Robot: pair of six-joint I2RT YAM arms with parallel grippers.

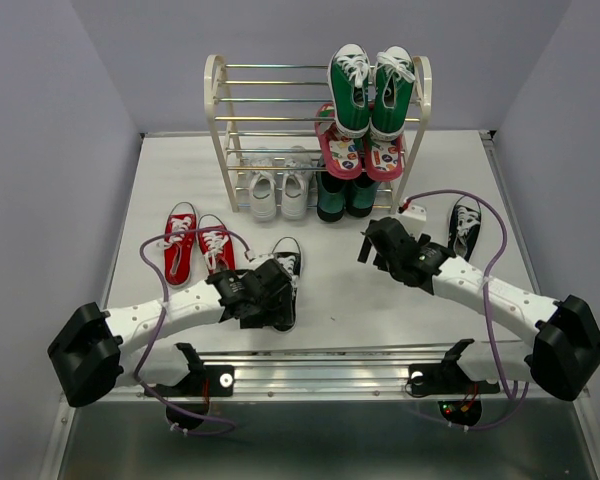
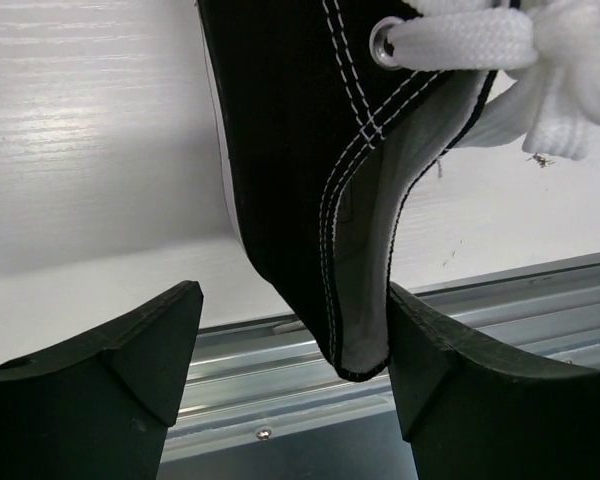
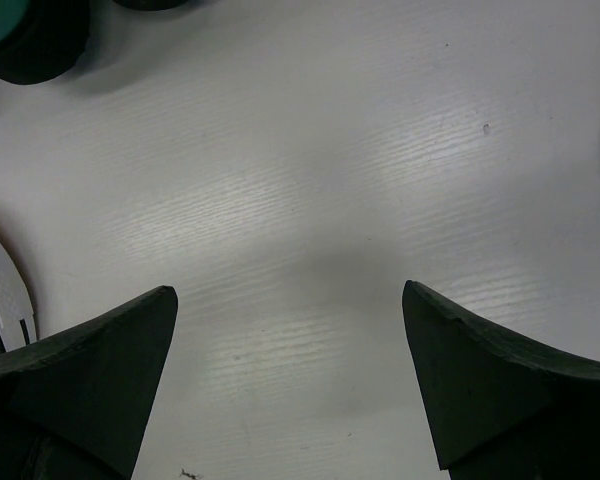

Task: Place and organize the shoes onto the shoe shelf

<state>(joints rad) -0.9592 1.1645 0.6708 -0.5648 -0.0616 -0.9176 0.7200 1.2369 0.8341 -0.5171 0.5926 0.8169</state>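
Observation:
The shoe shelf [image 1: 220,120] stands at the back, with the white sneakers [image 1: 278,192] on its lowest tier at the left. The red sneakers [image 1: 197,245] lie on the table at the left. One black sneaker [image 1: 287,262] lies in the middle and the other black sneaker [image 1: 465,225] at the right. My left gripper [image 1: 276,302] is open, its jaws either side of the middle sneaker's heel [image 2: 310,180]. The right finger [image 2: 460,380] touches the heel lining and the left finger [image 2: 130,360] stands apart. My right gripper [image 1: 376,240] is open and empty above bare table [image 3: 288,290].
Green high-tops [image 1: 370,90] stand on the shelf's top tier, pink flip-flops [image 1: 360,152] below them, and dark green shoes [image 1: 345,195] at the bottom right. One green toe shows in the right wrist view [image 3: 20,40]. A metal rail [image 1: 330,365] runs along the near table edge.

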